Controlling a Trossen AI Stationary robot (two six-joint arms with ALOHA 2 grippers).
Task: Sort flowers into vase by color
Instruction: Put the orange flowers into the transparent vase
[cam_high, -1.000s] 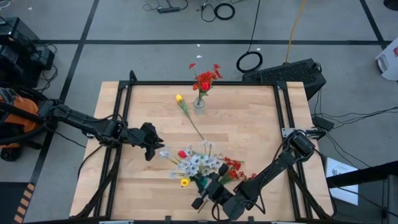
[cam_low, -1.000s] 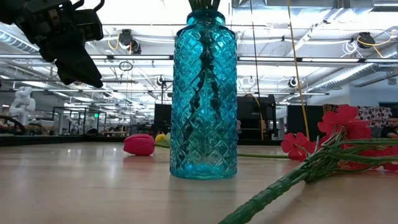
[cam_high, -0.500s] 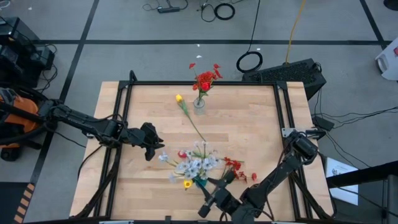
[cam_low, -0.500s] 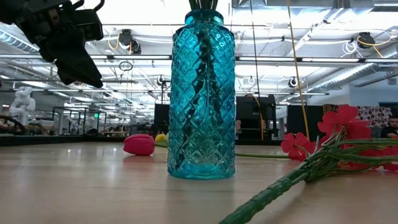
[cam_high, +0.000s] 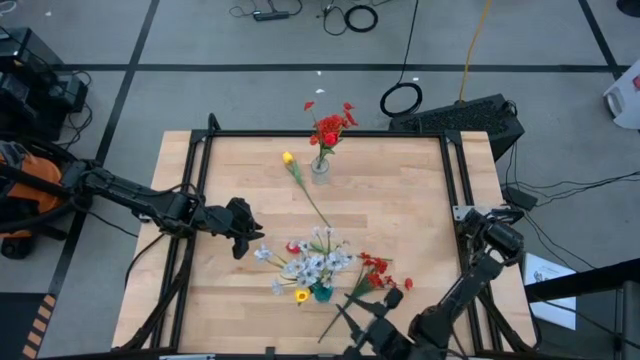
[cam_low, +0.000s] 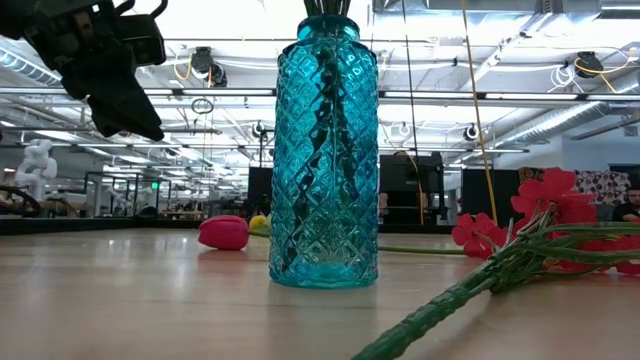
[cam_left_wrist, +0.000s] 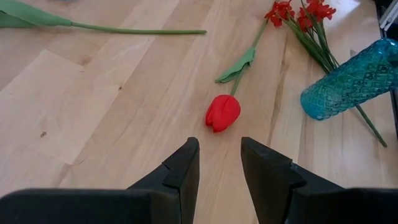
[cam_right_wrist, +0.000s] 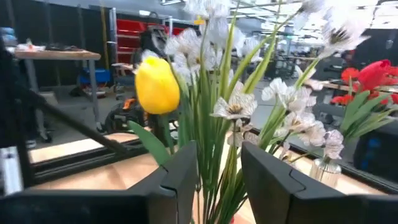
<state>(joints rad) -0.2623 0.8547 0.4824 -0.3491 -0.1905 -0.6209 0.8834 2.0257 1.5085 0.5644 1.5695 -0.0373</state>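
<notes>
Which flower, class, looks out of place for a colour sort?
In the teal vase, a yellow tulip stands among white sprays: mixed colours. A red tulip lies loose on the table.

The pale wooden bench (cam_high: 240, 290) has a black metal frame (cam_high: 330, 134) round its edge and stands on a grey tiled floor (cam_high: 200, 40). Black cables (cam_high: 400, 98) lie coiled on the floor beyond it. Level across the bench, a large hall shows, with strip lights (cam_low: 430, 97) and pipes under a bright ceiling.
</notes>
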